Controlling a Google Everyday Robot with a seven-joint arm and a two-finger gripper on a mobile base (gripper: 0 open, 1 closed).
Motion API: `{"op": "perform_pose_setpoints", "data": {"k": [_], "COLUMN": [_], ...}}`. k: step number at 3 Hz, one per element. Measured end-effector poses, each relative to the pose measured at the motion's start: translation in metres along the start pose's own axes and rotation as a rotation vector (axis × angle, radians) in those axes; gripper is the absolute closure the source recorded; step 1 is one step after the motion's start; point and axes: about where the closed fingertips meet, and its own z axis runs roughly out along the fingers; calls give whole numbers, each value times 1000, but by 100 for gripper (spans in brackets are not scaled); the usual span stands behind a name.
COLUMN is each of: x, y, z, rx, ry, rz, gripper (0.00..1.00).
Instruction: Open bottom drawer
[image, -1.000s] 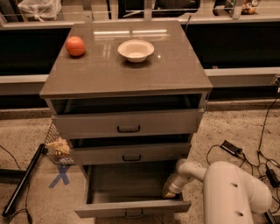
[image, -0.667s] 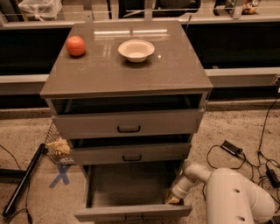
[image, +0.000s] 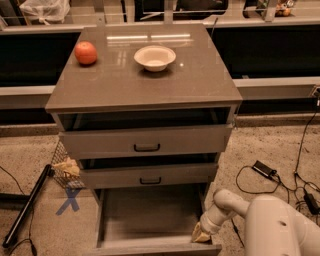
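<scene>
Standing here, my worry is mostly down low. The bottom drawer (image: 150, 216) sits at the foot of the cabinet (image: 145, 87), pulled well out toward the room, so I'd judge the opening all but done. If it were dragged further it could run off its runners or tip at the front. The gripper (image: 202, 234) is at the drawer's right front corner, just inside the side wall, and I cannot tell whether it is closed on anything. A sideways pull from that corner could rack the drawer and jam it. The arm (image: 280, 227) could also catch the cables (image: 265, 172) lying on the floor to the right, near its elbow.

As for what holds what, a small wire basket (image: 64, 167) stands on the floor against the cabinet's left side, with something pale and crumpled in it. On the top surface an orange (image: 86, 52) sits at the left, and a white bowl (image: 154, 57) stands well apart from it near the middle. The bowl looks empty. The top drawer (image: 145, 141) and the middle drawer (image: 150, 176) both stand slightly ajar, their insides dark. The bottom drawer shows only bare floor, nothing in it that I can see.
</scene>
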Motion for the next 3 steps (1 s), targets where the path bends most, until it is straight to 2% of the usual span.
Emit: {"op": "perform_pose_setpoints", "data": {"k": [2, 3], "x": [-17, -33], "y": [51, 71], "z": [-13, -25], "rx": [-14, 12], "ry": [-23, -19], "rz": [-23, -69], "gripper": [100, 100]}}
